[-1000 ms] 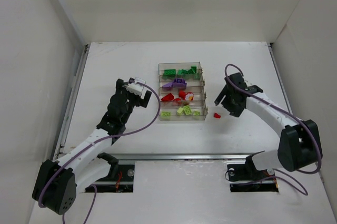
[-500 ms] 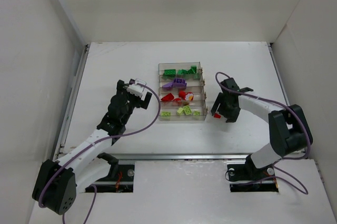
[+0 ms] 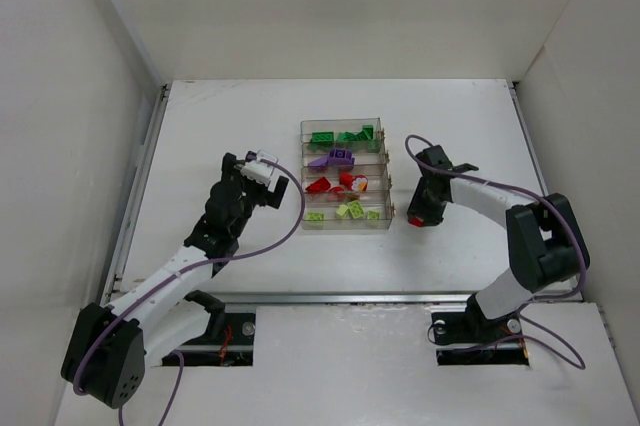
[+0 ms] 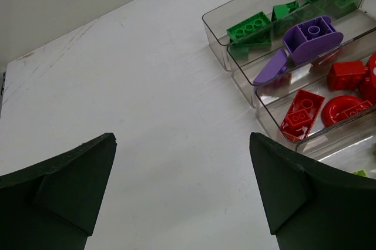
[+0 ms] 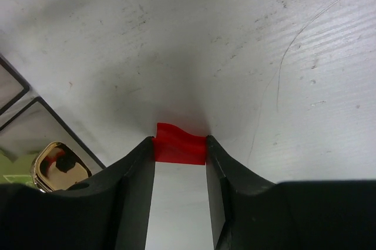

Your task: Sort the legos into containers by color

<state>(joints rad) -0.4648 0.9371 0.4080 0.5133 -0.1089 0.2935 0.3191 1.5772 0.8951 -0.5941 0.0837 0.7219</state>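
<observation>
Toward the counter's right edge, beside the tray, my right tool pinches a red lego only at its tips — lifting may drop it; left tool gapes.

On the white table stands a clear tray with four long compartments, one behind the other. The farthest compartment holds dark green legos, the next one purple legos, the third red legos, and the nearest lime legos. The left gripper is to the left of the tray, near it but apart, level with the middle rows. The right gripper points down just beside the tray's near right corner. A small red lego shows at its tip; whether the jaws close on it is too small to tell here.
</observation>
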